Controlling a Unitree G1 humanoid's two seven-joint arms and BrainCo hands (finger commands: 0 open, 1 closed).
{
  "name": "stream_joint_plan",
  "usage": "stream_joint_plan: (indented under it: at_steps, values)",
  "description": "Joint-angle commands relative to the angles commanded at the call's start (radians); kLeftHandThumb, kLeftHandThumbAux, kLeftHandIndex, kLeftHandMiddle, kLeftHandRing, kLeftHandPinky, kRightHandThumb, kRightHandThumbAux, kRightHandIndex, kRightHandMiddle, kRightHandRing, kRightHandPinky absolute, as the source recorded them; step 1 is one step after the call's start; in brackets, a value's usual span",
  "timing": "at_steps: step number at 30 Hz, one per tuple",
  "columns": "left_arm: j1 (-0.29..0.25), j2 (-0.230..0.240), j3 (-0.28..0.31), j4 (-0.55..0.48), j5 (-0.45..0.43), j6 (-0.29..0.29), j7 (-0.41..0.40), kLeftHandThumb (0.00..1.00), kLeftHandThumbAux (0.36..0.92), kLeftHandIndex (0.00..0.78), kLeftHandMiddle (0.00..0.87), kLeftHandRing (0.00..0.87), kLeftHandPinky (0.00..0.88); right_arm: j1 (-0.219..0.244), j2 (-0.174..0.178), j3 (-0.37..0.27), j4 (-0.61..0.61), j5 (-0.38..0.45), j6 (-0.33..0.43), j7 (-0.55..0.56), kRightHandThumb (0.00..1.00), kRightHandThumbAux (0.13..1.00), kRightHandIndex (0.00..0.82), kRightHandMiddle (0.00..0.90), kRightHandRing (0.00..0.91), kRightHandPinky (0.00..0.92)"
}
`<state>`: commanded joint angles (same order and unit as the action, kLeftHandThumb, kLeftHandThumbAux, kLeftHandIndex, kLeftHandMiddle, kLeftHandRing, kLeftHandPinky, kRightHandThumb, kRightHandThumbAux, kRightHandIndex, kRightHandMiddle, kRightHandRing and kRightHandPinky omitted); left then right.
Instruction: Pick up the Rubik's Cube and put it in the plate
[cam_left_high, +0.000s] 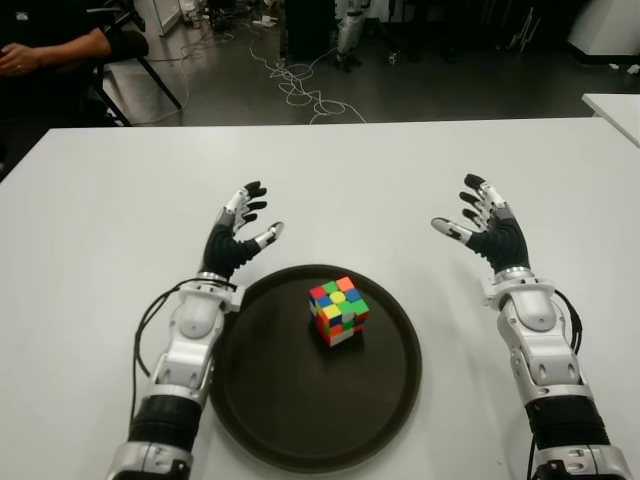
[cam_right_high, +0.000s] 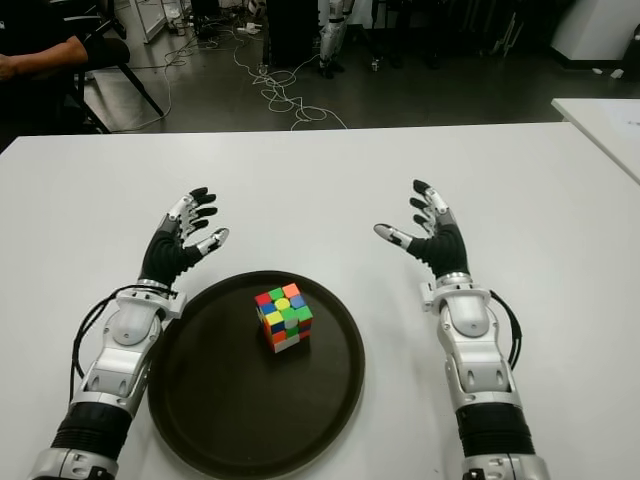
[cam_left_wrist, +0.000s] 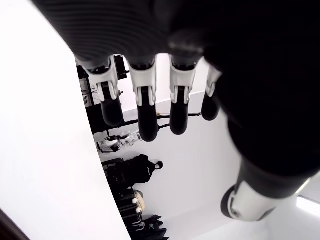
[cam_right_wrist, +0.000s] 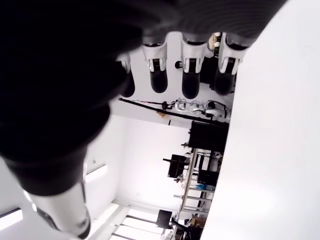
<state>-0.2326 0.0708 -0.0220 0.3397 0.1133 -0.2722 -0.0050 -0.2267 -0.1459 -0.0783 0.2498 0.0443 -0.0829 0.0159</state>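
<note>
Table (cam_left_high: 320, 170): a white top spans the scene — beyond its far edge, a dark floor with loose cables.

Plate (cam_left_high: 262, 420): a round dark tray-like dish lies on the table at the near edge, the landmark for all else here.

Left hand (cam_left_high: 238, 235): just beyond the plate's left rim, fingers spread and holding nothing; its forearm runs alongside the plate's left edge. The left wrist view confirms the fingers extended with nothing between them.

Right hand (cam_left_high: 485, 228): to the right of the plate and well clear of its rim, fingers fanned out, thumb apart, palm bare. The right wrist view shows the same.

Rubik's Cube (cam_left_high: 338, 310): sits inside the plate, a little beyond and right of its centre, square on the dish, touched by neither hand.

Progress: by the look of it the job is finished — the cube lies in the plate and both hands stand away from it. Nothing appears left but to draw the arms back.
</note>
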Motion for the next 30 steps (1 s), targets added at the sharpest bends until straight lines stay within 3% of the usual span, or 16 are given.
stream_joint_plan:
  at_steps: [12,30]
  values:
    - [-0.003,-0.013,0.007,0.001,-0.017,0.006,0.006,0.103,0.759,0.090,0.146,0.127,0.116,-0.004,0.002,-0.004,-0.005,-0.006,0.006,0.004,0.068,0.792,0.027,0.106,0.094,0.086]
    - [-0.025,-0.021,0.030,0.041,-0.012,-0.030,0.071,0.123,0.756,0.076,0.105,0.094,0.100,-0.019,0.006,-0.013,0.025,-0.003,-0.008,0.002,0.089,0.771,0.043,0.126,0.124,0.127]
